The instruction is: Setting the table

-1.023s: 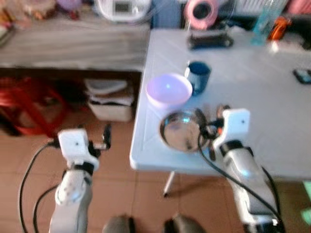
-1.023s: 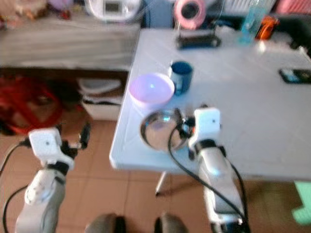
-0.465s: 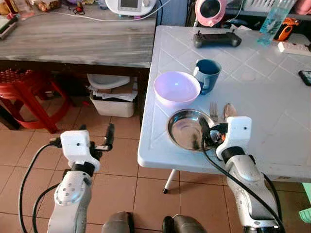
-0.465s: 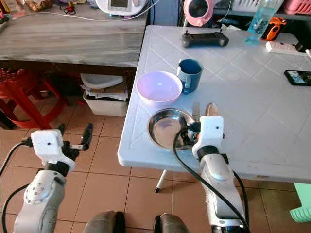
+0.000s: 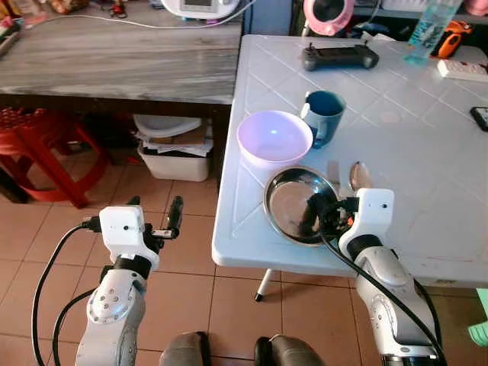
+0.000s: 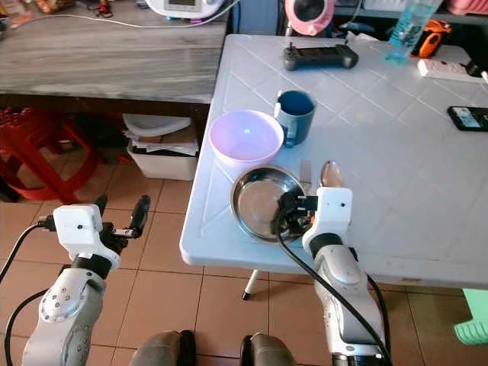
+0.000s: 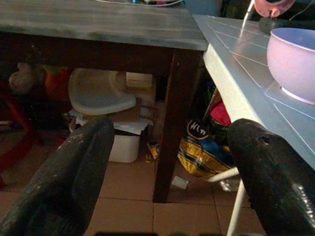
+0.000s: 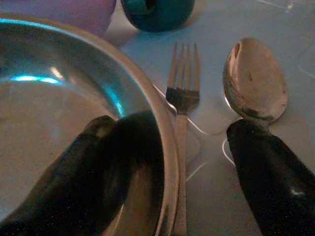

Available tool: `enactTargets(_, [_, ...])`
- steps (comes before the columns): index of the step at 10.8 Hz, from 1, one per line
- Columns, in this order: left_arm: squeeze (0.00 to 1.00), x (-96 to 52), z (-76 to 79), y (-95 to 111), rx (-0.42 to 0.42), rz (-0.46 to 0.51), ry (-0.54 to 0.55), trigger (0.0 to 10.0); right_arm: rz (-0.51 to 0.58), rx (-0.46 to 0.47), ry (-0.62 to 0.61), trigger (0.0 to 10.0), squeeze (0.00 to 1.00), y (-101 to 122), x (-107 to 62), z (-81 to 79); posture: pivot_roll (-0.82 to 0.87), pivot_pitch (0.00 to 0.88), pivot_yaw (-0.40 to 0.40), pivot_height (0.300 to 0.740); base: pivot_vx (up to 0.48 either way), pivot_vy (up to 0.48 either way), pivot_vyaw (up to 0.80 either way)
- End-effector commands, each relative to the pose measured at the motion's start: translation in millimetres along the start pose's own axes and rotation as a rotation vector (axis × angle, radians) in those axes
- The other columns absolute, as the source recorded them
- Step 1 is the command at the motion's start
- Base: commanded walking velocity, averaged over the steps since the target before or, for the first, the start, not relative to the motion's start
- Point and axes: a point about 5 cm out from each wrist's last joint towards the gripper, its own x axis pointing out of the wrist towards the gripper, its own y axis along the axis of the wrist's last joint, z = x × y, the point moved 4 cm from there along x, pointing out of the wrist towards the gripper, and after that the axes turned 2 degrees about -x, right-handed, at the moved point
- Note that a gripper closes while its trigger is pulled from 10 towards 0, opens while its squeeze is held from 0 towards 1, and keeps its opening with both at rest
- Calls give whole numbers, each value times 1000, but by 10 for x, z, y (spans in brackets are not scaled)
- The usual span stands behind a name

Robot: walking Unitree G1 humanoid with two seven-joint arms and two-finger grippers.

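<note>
**Right gripper straddling plate rim, fork just beyond**

Right gripper (image 6: 293, 215) wide open, holding nothing: one finger inside the steel plate (image 8: 59, 123), the other over the spoon handle. Fork (image 8: 182, 105) lies between them, handle toward the gripper, tines pointing away, touching the plate rim. Spoon (image 8: 255, 81) parallel alongside. Further out: purple bowl (image 6: 245, 137), blue mug (image 6: 296, 116). Left gripper (image 5: 156, 221) open, empty, over the floor.
</note>
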Motion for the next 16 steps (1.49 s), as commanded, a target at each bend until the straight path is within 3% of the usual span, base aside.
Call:
enactTargets(1, [0,-16,-2,29,9,4,-3,10000,-24,4,2,3020,0,-40,-11,3,-20,150,-5,740,0,0,0])
enactTargets(2, [0,-11,6,28,8,5,-5,10000,-19,4,2,7373,0,-15,-10,2,-23,148,-6,740,0,0,0])
enactTargets(3, [0,-6,13,30,10,7,-8,10000,-10,4,3,10000,0,22,-2,-3,-23,148,-6,740,0,0,0])
enactTargets(7, [0,3,23,35,13,10,-10,10000,16,47,56,10000,0,183,58,-143,-25,147,-10,740,0,0,0])
enactTargets(13, [0,-4,15,35,20,9,-11,10000,-46,147,214,10000,0,161,54,-436,-22,148,-9,740,0,0,0])
enactTargets(14, [0,-6,17,35,19,9,-11,10000,-55,147,219,7725,0,152,49,-437,-22,149,-10,740,0,0,0])
enactTargets(15, [0,-11,19,35,17,7,-12,10000,-68,145,233,10000,0,144,17,-444,-23,152,-11,740,0,0,0])
enactTargets(16, [0,-16,24,29,16,5,-14,10000,-77,144,231,10000,0,132,-2,-427,-23,153,-12,740,0,0,0])
